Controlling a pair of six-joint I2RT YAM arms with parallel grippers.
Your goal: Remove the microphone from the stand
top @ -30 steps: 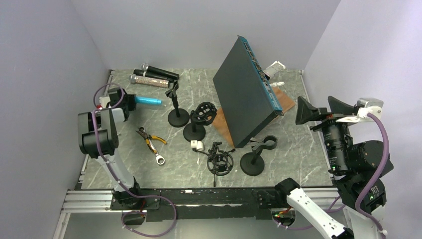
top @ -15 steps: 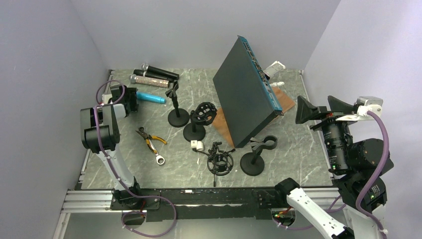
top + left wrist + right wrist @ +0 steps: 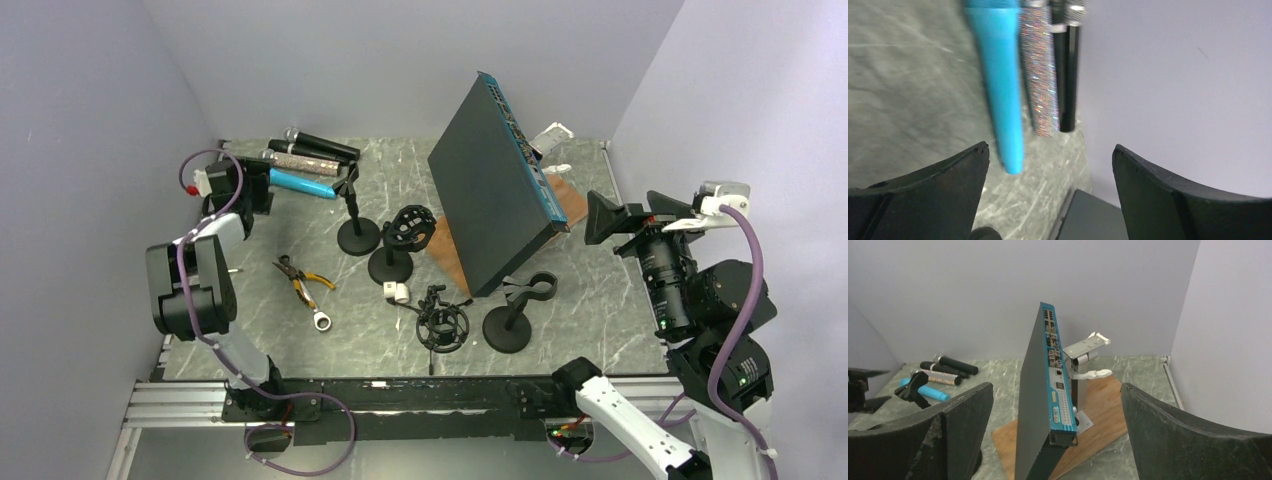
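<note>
Since the earlier frames the left gripper had swung back toward ten o'clock on the table, bringing the blue microphone along. Its arm reached low and outstretched, jaws spread wide. The microphone seemed to lie free beside the glitter microphone, though the wrist view was blurred. A good finish meant backing straight off without nudging that row. The nearest stand stood empty at the microphone's four o'clock. At three o'clock the right gripper hung raised, spread, holding nothing.

Glittery microphone, matt marbled table
</note>
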